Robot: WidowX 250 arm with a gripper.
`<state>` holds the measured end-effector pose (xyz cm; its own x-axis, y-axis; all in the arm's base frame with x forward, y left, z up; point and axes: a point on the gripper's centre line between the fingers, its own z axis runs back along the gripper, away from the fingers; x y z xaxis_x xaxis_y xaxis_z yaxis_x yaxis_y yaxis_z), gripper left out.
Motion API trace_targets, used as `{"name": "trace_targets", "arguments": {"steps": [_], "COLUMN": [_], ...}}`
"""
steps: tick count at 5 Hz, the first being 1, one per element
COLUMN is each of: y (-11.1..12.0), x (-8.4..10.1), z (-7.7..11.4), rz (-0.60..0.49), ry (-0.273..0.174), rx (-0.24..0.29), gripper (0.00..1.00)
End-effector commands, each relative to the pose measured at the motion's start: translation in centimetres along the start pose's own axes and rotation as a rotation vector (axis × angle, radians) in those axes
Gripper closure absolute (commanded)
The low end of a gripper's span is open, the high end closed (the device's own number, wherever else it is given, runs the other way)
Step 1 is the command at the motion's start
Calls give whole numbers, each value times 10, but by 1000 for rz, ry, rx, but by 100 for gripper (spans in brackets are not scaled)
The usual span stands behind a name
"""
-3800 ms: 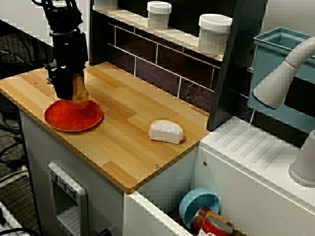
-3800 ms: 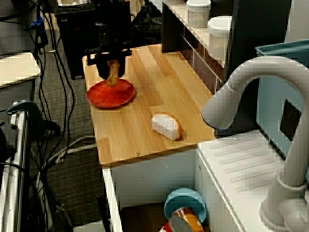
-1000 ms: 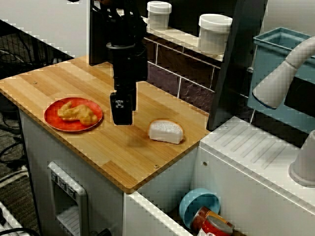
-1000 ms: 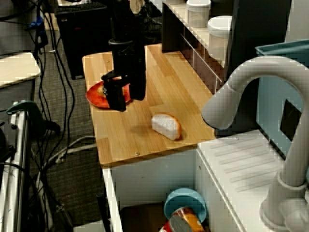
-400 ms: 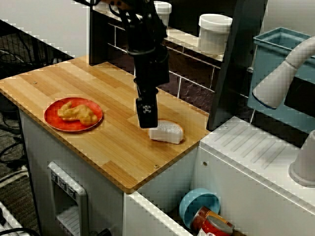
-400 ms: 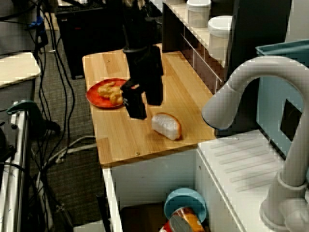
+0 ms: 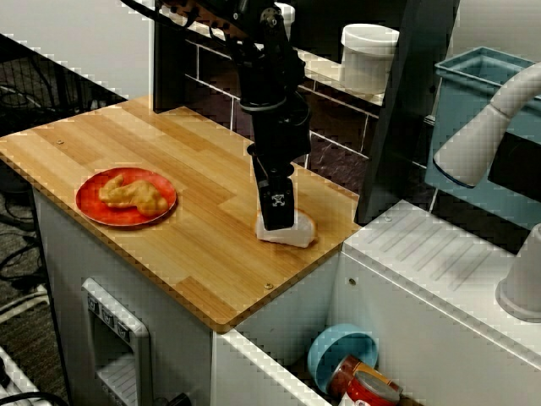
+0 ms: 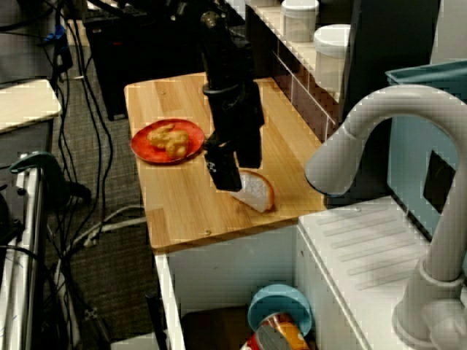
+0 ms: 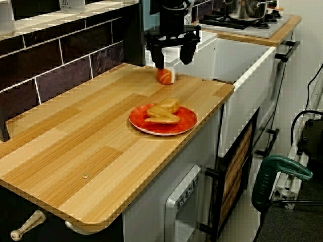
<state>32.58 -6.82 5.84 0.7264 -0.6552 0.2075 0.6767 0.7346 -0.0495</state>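
Wooden counter [image 7: 169, 254] fills the middle of the scene, with dark tile and a shelf behind it, and the black arm reaches down over its sink end. In the front view the gripper [image 7: 280, 223] points straight down at the chunk of bread [image 7: 297, 231], white with a brown crust, lying near the counter's corner. The low view along the counter shows it best: the gripper [image 9: 173, 64] has its 2 fingers [image 9: 159, 61] spread wide, 1 on each side of the bread [image 9: 167, 76], tips about level with its top. Nothing is gripped, and whether a finger brushes the crust I cannot tell. From the sink side, the near finger covers the bread's [image 8: 257, 192] left end and the gripper [image 8: 235, 175] stands right over it.

At 9 o'clock from the bread in the front view, well apart, sits the red plate [image 7: 91, 206] with a golden fried piece [image 7: 131, 193] lying flat on it. Up at 12 to 1 o'clock, 2 white jars [image 7: 368, 55] stand on the shelf. Towards 3 o'clock the pale tap [image 7: 482, 135] leans in, and down at 5 o'clock a blue bowl [image 7: 341, 351] and a can [image 7: 368, 389] lie in the sink.
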Motion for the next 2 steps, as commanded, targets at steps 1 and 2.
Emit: {"name": "trace_targets", "arguments": {"steps": [1,2], "y": [-3,-3], "x": [15,15], "z": [1,-4], "rz": [-11,-13], "ry": [-20,-10], "rx": [24,26], "gripper": [0,0]}}
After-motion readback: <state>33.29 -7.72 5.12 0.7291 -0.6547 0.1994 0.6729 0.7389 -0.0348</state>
